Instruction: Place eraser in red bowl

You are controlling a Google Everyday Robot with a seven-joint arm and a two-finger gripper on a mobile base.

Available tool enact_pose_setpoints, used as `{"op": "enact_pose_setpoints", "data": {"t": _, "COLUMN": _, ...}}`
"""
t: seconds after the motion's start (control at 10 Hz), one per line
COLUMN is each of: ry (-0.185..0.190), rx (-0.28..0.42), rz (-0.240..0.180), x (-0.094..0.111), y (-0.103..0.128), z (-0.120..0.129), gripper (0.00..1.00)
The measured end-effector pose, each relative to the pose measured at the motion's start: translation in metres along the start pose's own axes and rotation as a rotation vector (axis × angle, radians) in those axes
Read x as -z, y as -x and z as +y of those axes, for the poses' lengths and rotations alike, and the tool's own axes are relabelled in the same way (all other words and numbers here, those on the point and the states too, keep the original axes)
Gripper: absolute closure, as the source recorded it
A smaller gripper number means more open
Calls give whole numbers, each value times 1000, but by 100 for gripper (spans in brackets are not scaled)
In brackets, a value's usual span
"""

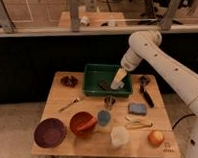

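The gripper (119, 77) hangs over the green tray (95, 69), but I cannot tell whether it is released or clenched.

Probable eraser (104, 86): the dark flat block on the tray floor, just beside the gripper on its bowl-facing side. I'm not certain, because a blue pad (137, 108) on the table, nearer the camera than the gripper, could be it instead.

Risks, my read:
- Wrong pick: a pale item (117, 85) lies right under the gripper, close to the block. Closing there may take it, or both.
- The block is low and flat. A shallow descent slips off it and a deep one jams on the tray floor.
- The tray wall may snag the block on lift-out.
- The red bowl (82, 123) is well away from the gripper, with a small dark cup (110, 101) and a blue cup (104, 117) between. A low carry could knock them over.
- The bowl already holds something, so the eraser could bounce out.
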State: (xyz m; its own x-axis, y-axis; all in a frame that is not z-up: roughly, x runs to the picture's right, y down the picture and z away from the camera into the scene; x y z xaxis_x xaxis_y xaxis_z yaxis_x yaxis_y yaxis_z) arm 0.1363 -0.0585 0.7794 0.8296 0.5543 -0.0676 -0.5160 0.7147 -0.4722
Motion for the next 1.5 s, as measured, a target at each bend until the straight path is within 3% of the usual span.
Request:
{"op": "enact_pose_setpoints", "data": {"t": 0.4, "ry": 0, "rx": -3, "rz": 2, "x": 0, "y": 0, "z": -1, "gripper": 20}}
{"op": "enact_pose_setpoints", "data": {"t": 0.6, "ry": 4, "rx": -42, "rz": 19, "x": -11, "y": 4, "z": 4, "gripper": 20}}
{"op": "enact_pose_setpoints", "data": {"t": 1.1, "ry": 32, "rx": -139, "rz": 46, "x": -96, "y": 60, "z": 41, "gripper": 20}}
{"op": "enact_pose_setpoints", "data": {"t": 1.5, "ry": 26, "rx": -213, "rz": 57, "x": -147, "y": 84, "z": 41, "gripper": 20}}
